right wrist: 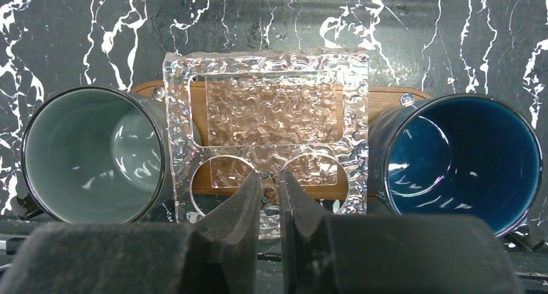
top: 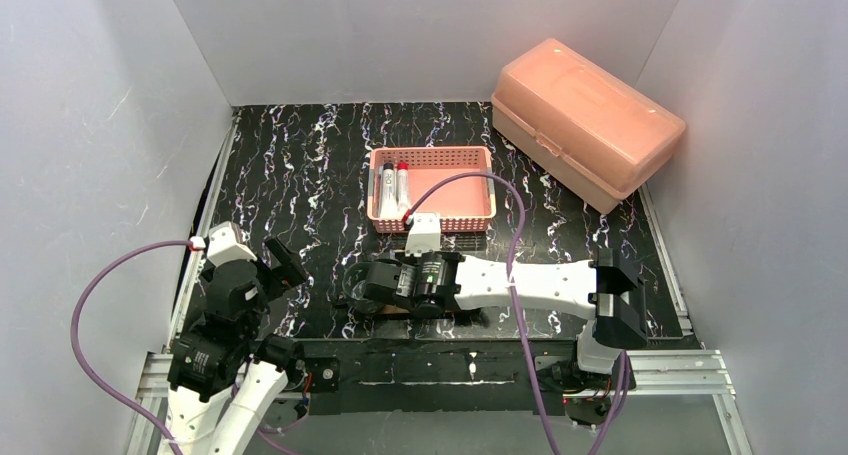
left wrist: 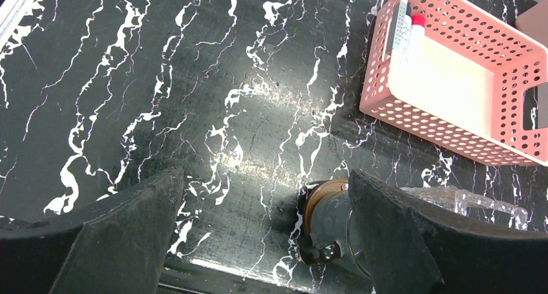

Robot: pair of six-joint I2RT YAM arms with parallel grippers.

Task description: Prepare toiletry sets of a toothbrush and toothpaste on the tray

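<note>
The right arm lies low and long across the near side of the counter, reaching from its base on the right over to the left. Its end effector points down at the clear toothbrush holder. Its two fingers are almost together, pinching the near wall of that holder from above. The clear holder stands in the middle of the brown wooden tray. The grey-green cup stands just beside it on one side and the dark blue mug on the other, both very close to the holder. All three stand with the open side up, and the right wrist view looks right down into them. The left arm is folded up tall over its own base at the near left corner. Its end effector points down at the counter, with its fingers spread wide apart and holding nothing. The grey-green cup is just past its right finger, low in the left wrist view, and the clear holder peeks out beside it. The pink basket sits farther back on the counter, apart from the tray. Two white tubes lie side by side at the left end of the basket, one with a red cap and one with a dark cap. Any print on the tubes is too small to read. The big salmon box rests at the far right
</note>
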